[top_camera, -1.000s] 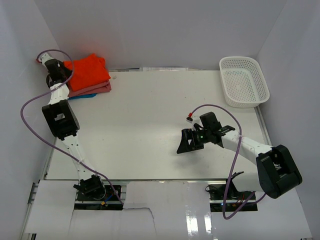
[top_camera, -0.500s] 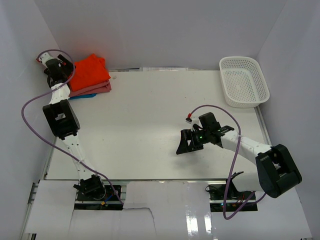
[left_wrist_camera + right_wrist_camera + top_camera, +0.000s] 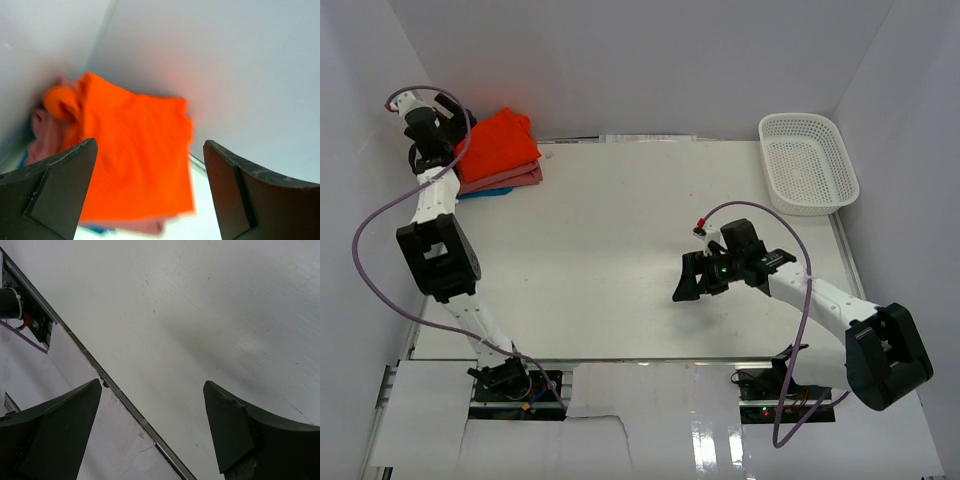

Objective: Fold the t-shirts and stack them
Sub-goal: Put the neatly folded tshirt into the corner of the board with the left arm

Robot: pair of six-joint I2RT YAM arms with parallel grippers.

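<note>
Three folded t-shirts lie stacked in the far left corner of the table. The bright orange-red one (image 3: 500,143) (image 3: 135,150) is on top, the salmon-pink one (image 3: 512,178) (image 3: 44,136) is under it, and a blue edge (image 3: 480,193) shows at the bottom. My left gripper (image 3: 450,108) (image 3: 150,145) hovers open just above and left of the stack, holding nothing. My right gripper (image 3: 685,281) (image 3: 153,384) is open and empty over bare table right of centre, far from the shirts.
A white mesh basket (image 3: 807,162) stands at the far right corner. White walls close in behind and to the left of the stack. The table's front edge strip (image 3: 115,390) shows under the right gripper.
My left gripper went from shut to open, let go of the orange-red shirt and drew up and back from the stack. The right arm has barely shifted.
</note>
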